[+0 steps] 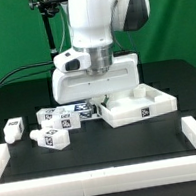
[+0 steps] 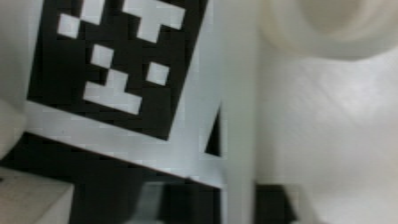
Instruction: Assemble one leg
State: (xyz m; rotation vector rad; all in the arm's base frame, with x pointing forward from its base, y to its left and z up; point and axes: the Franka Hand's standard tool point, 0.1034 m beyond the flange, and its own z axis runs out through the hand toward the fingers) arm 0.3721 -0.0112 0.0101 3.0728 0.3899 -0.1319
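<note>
Several legs lie on the black table at the exterior view's left: one leg (image 1: pixel 11 127) apart at the far left, one leg (image 1: pixel 49 138) nearer the front, and more tagged legs (image 1: pixel 58 118) clustered below the arm. My gripper (image 1: pixel 98 98) is down low right of that cluster, at the left wall of the large white square panel (image 1: pixel 138 108); its fingers show below the hand. In the wrist view a tagged white face (image 2: pixel 125 60) fills the frame very close, with a rounded white part (image 2: pixel 329 60) beside it. Dark fingers (image 2: pixel 187 200) show blurred, a white strip between them.
A white raised border (image 1: pixel 94 155) runs along the table's front and sides. A black stand (image 1: pixel 48 32) and cables stand behind the arm before the green backdrop.
</note>
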